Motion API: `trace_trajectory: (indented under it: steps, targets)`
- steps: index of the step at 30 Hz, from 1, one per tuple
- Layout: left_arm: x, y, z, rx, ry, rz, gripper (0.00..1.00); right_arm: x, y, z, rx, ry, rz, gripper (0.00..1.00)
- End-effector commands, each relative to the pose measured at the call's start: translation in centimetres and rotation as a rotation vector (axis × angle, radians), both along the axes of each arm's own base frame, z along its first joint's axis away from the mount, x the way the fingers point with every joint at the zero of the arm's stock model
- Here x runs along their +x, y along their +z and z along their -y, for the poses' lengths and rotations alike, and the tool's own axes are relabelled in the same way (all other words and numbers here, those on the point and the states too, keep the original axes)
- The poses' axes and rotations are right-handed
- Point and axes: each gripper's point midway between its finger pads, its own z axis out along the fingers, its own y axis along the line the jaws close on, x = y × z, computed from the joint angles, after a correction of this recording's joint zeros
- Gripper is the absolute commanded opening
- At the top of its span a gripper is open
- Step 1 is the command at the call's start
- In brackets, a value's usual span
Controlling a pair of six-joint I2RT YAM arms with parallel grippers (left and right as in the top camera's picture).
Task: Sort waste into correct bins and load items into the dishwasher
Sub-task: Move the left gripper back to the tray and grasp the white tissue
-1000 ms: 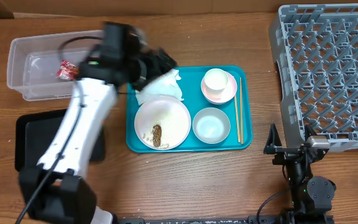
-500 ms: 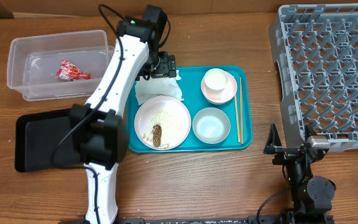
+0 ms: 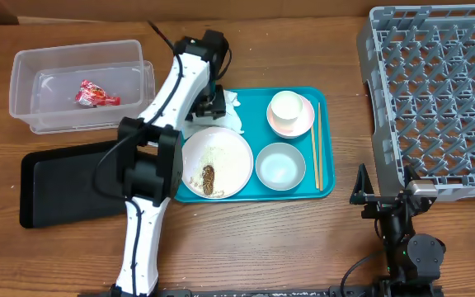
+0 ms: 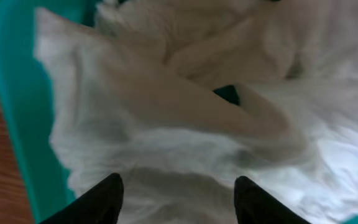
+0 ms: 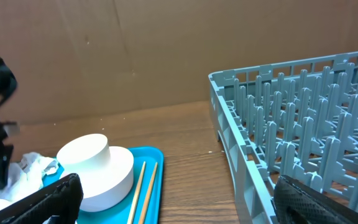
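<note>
My left gripper [image 3: 210,106] is open and low over the crumpled white napkin [image 3: 232,117] at the back left of the teal tray. In the left wrist view the napkin [image 4: 185,106] fills the frame between my open fingers [image 4: 178,199]. The red wrapper [image 3: 96,95] lies in the clear tub [image 3: 23,91]. The white plate [image 3: 236,157] holds rice [image 3: 214,154] and a brown lump [image 3: 208,179]. The bowl [image 3: 280,165], cup [image 3: 287,107] on its pink saucer [image 3: 306,122] and chopsticks [image 3: 316,157] sit on the tray. My right gripper [image 3: 383,205] is open and empty.
The black tray [image 3: 48,194] lies at the front left. The grey dish rack [image 3: 435,91] stands at the right and also shows in the right wrist view [image 5: 291,124]. The teal tray [image 3: 324,186] sits mid-table.
My left arm has come down close over the napkin. The right arm has not moved.
</note>
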Motion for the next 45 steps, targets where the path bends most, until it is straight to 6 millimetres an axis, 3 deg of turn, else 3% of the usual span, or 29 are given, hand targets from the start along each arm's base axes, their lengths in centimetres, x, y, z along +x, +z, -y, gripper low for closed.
trace_trajectory:
  steps: [1,3,6,9,13,16,21,22,23,24,25,27,28,32,35,39,42,45]
  targets:
    - [0.0,-2.2,-0.4,0.029,0.019,-0.034,0.52,0.0,-0.2,0.2,-0.004,-0.011,0.004,1.00]
    - [-0.1,-2.3,-0.5,0.031,0.032,-0.040,0.48,0.0,-0.2,0.2,-0.004,-0.011,0.003,1.00]
    - [0.0,-2.0,-0.4,0.029,0.040,-0.031,0.22,0.0,-0.2,0.2,-0.004,-0.011,0.004,1.00]
    - [0.0,-1.1,-0.4,0.028,0.043,-0.030,0.04,0.0,-0.2,0.2,-0.004,-0.011,0.004,1.00]
    - [0.5,1.8,-0.2,0.016,0.051,-0.006,0.04,0.0,-0.2,0.2,-0.004,-0.011,0.004,1.00]
    - [1.5,6.1,0.2,-0.009,0.057,0.057,0.04,0.0,-0.2,0.2,-0.004,-0.011,0.004,1.00]
    - [2.2,10.7,0.8,-0.065,0.067,0.140,0.04,0.0,-0.2,0.2,-0.004,-0.011,0.004,1.00]
    - [2.4,11.1,0.9,-0.070,0.067,0.155,0.15,0.0,-0.2,0.2,-0.004,-0.011,0.003,1.00]
    - [2.5,11.3,0.9,-0.072,0.067,0.162,0.36,0.0,-0.2,0.2,-0.004,-0.011,0.004,1.00]
    - [2.5,11.3,0.9,-0.074,0.068,0.165,0.52,0.0,-0.2,0.2,-0.004,-0.011,0.003,1.00]
    - [2.5,11.2,0.9,-0.073,0.082,0.163,0.61,0.0,-0.2,0.2,-0.004,-0.011,0.004,1.00]
    - [2.4,10.3,0.9,-0.069,0.120,0.146,0.75,0.0,-0.2,0.2,-0.004,-0.011,0.004,1.00]
    - [2.4,9.8,1.0,-0.067,0.147,0.138,0.77,0.0,-0.2,0.2,-0.004,-0.011,0.003,1.00]
    - [2.7,7.3,1.1,-0.063,0.243,0.126,0.75,0.0,-0.2,0.2,-0.004,-0.011,0.004,1.00]
    - [2.3,4.4,0.5,-0.037,0.392,0.095,0.67,0.0,-0.2,0.2,-0.004,-0.011,0.003,1.00]
    - [2.4,2.3,0.3,-0.034,0.457,0.092,0.61,0.0,-0.2,0.2,-0.004,-0.011,0.004,1.00]
    - [2.6,1.7,0.3,-0.036,0.470,0.097,0.54,0.0,-0.2,0.2,-0.004,-0.011,0.004,1.00]
    - [2.8,1.6,0.4,-0.042,0.495,0.108,0.54,0.0,-0.2,0.2,-0.004,-0.011,0.003,1.00]
